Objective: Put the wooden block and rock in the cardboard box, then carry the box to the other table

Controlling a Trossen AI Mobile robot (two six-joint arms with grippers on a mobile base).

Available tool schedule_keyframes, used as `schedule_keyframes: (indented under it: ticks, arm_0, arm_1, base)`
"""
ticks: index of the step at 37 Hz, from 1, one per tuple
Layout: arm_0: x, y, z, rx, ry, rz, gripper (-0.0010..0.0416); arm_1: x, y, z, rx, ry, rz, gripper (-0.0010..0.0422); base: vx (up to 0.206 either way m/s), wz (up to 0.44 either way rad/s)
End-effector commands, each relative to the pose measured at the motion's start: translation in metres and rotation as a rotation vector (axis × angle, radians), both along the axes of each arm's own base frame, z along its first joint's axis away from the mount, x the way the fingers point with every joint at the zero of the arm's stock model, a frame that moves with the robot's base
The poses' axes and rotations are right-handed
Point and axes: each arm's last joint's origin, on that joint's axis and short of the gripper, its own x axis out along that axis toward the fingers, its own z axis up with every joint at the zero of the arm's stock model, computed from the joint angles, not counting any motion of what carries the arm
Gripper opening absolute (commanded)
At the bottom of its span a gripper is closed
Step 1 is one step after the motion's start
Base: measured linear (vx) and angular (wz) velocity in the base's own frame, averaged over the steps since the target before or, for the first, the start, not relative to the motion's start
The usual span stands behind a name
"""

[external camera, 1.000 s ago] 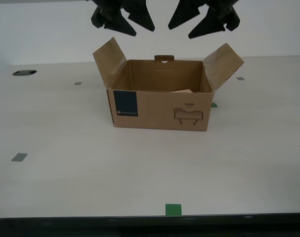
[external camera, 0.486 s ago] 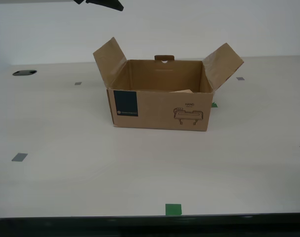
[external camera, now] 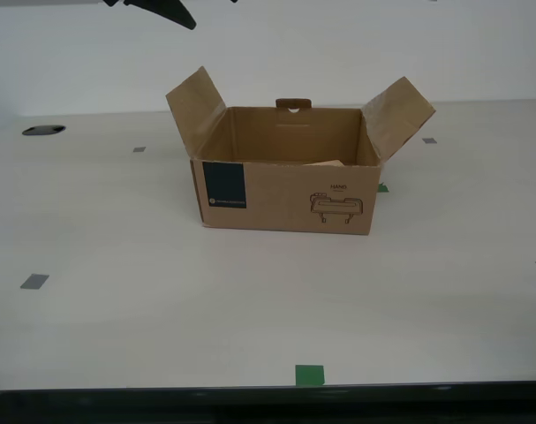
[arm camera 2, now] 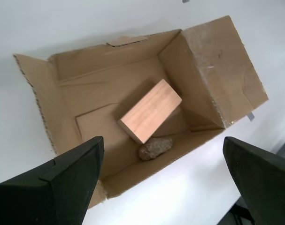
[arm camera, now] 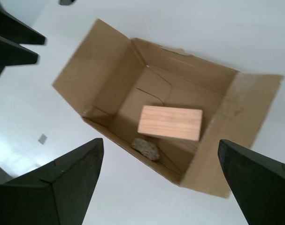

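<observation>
Loading done: wooden block [arm camera 2: 150, 116] and rock [arm camera 2: 155, 147] lie inside cardboard box [external camera: 285, 190] | both jaws spread wide, empty, high above box | left: carry to other table, seemingly out of view

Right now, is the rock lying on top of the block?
No, the rock lies on the box floor beside the block.

A robot test lab, by the look of it: a bare pale counter [external camera: 117, 336] dotted with grey tape squares [external camera: 34, 281] and a green tape mark [external camera: 309, 374], against a plain white wall [external camera: 338, 53].
</observation>
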Motion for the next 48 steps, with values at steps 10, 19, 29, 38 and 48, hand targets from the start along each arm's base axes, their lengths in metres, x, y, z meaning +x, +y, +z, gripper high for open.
schedule_keyframes:
  ticks: [10, 19, 29, 38, 48]
  arm_0:
    - [0.004, -0.036, -0.007, -0.075, 0.104, -0.201, 0.0384]
    - [0.009, -0.048, -0.009, -0.075, 0.115, -0.252, 0.0387]
    - [0.022, -0.046, -0.023, -0.091, 0.169, -0.244, 0.0387]
    - [0.04, -0.042, -0.041, -0.107, 0.207, -0.239, 0.0387]
    - [0.066, -0.036, -0.07, -0.105, 0.255, -0.223, 0.0387]
  arm_1:
    - [-0.003, 0.009, 0.005, 0.052, 0.06, 0.029, 0.0346]
    - [0.008, 0.007, -0.005, 0.078, 0.032, 0.059, 0.0346]
    - [0.032, 0.007, -0.046, 0.159, 0.112, 0.067, 0.0346]
    - [0.056, 0.018, -0.065, 0.18, 0.136, 0.091, 0.0346]
    - [0.082, 0.015, -0.089, 0.194, 0.169, 0.091, 0.0346]
  base:
    - [0.0, 0.0]
    - [0.0, 0.0]
    - [0.0, 0.0]
    - [0.0, 0.0]
    - [0.0, 0.0]
